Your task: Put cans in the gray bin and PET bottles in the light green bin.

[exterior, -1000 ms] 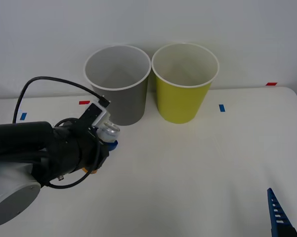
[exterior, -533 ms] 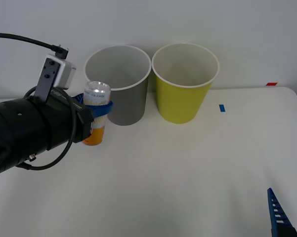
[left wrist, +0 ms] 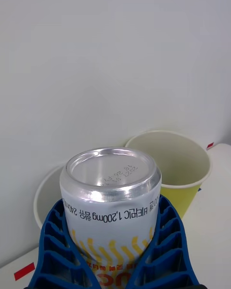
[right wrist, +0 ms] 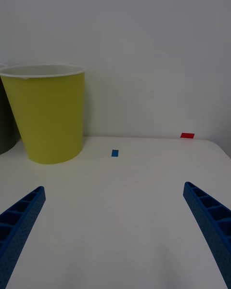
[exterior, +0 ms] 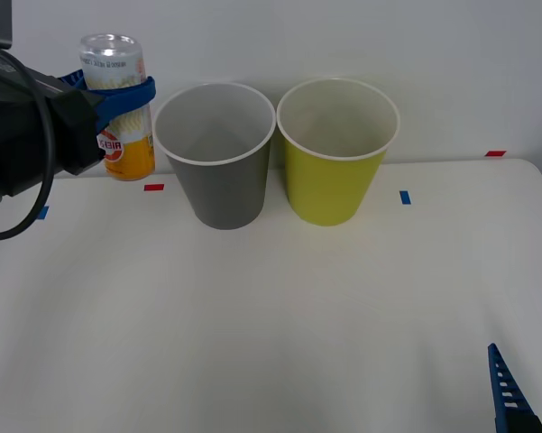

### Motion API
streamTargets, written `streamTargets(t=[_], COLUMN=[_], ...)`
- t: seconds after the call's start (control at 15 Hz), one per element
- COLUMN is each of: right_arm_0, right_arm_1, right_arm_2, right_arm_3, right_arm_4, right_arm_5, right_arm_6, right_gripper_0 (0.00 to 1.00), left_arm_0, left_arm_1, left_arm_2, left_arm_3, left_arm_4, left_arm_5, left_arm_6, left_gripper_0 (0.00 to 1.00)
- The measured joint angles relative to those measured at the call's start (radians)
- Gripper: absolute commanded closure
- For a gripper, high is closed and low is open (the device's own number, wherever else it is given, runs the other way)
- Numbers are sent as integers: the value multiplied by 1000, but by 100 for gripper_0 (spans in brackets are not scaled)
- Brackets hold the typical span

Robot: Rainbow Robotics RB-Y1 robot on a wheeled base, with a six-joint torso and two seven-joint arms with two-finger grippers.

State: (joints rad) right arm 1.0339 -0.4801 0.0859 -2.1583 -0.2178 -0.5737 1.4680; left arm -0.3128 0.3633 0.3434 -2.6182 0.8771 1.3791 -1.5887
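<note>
A slim can [exterior: 119,108], orange below and cream above with a silver top, hangs upright in the air left of the gray bin [exterior: 218,171]. My left gripper [exterior: 117,95] is shut on the can [left wrist: 111,207], its blue fingers [left wrist: 57,243] wrapped round the can's sides. The can's top stands above the gray bin's white rim. To the right of the gray bin stands the light green bin [exterior: 335,171], seen also as the light green bin [right wrist: 48,115] in the right wrist view. My right gripper [right wrist: 115,231] rests open low over the table's near right.
Small red tape marks [exterior: 153,188] and blue tape marks [exterior: 405,197] lie on the white table [exterior: 289,316]. A pale wall rises right behind both bins. Behind the can show the gray bin's rim [left wrist: 41,200] and the green bin [left wrist: 180,166].
My left arm has lifted the can from table height up and to the left, until it hangs above the gray bin's rim level. The right arm has stayed still.
</note>
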Motion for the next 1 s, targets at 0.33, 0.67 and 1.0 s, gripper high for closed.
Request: streamTargets(t=[0.33,0.67,1.0], right_arm_0=[0,0,0], right_arm_1=[0,0,0], right_arm_2=[0,0,0], right_arm_3=[0,0,0], right_arm_4=[0,0,0], right_arm_5=[0,0,0], right_arm_6=[0,0,0], right_gripper_0=[0,0,0], left_arm_0=[-116,-237,-318], left_arm_1=[2,9,9], left_arm_2=[25,-16,-88], left_arm_3=[40,245,452], left_arm_4=[-18,-92,-131], left_arm_5=[22,-71,-204], left_arm_6=[19,6,-36], left_gripper_0=[100,100,100])
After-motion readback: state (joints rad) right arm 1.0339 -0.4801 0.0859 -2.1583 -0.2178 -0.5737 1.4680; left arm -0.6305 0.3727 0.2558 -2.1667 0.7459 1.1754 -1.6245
